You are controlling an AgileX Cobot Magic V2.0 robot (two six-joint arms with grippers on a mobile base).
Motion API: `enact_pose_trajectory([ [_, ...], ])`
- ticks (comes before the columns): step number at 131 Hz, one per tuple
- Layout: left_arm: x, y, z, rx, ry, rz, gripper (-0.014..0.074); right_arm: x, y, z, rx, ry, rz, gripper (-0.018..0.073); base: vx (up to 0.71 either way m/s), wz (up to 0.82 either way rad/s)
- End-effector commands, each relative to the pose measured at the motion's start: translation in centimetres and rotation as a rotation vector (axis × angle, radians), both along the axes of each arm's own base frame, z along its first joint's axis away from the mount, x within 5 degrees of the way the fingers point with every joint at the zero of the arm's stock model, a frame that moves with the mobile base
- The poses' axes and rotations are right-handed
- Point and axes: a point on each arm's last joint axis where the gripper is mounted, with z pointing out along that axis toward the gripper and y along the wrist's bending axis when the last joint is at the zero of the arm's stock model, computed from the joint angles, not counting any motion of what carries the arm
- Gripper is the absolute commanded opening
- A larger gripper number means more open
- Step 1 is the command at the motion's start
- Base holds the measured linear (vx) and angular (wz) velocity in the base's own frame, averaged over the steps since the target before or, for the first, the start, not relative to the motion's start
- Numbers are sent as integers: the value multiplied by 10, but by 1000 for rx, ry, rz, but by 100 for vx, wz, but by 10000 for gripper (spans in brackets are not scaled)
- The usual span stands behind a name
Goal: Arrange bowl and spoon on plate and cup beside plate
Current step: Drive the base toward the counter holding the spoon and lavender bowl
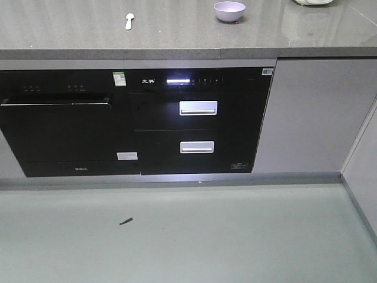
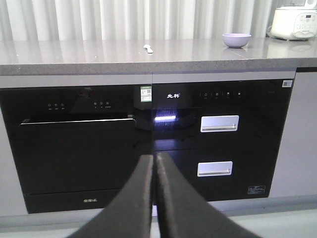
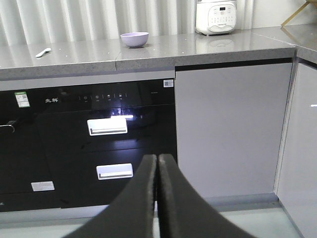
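I have both arms held above the height of the counter's [image 1: 70,29] top, pointing level at the cabinet fronts. The left gripper [image 2: 153,158] has its two dark fingers pressed together along their length with nothing between them. It faces the seam between the black appliance [image 2: 74,148] on the left and the black drawer unit [image 2: 223,144] on the right. The right gripper [image 3: 157,157] is closed the same way, fingers touching and holding nothing. It faces the spot where the drawer unit meets the grey cabinet door [image 3: 225,129].

From both wrist views the counter's front edge appears higher in the picture than the fingertips, and the appliance fronts fill the space straight ahead. The drawer unit has two silver handles, one above the other, and a lit strip glows near its top. A small dark scrap [image 1: 126,221] lies on the floor, near and to the left.

The bowl [image 1: 229,11] stands upright on the counter, far back and right of centre. What I can see of its inside is bare. The spoon [image 1: 129,21] lies flat on the counter to the left of the bowl, well apart from it. A white rice cooker [image 3: 216,16] stands farther right on the counter, by the back wall.
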Motion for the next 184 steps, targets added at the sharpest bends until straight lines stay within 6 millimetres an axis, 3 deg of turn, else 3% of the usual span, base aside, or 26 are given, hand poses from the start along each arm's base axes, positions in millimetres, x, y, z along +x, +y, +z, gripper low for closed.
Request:
enact_pose_trajectory([
  [1, 0, -1, 5, -15, -85, -10, -6, 0, 0, 4, -11, -64, -1, -7, 24, -4],
  [184, 0, -1, 5, -15, -85, -10, -6, 0, 0, 4, -11, -64, -1, -7, 25, -1],
])
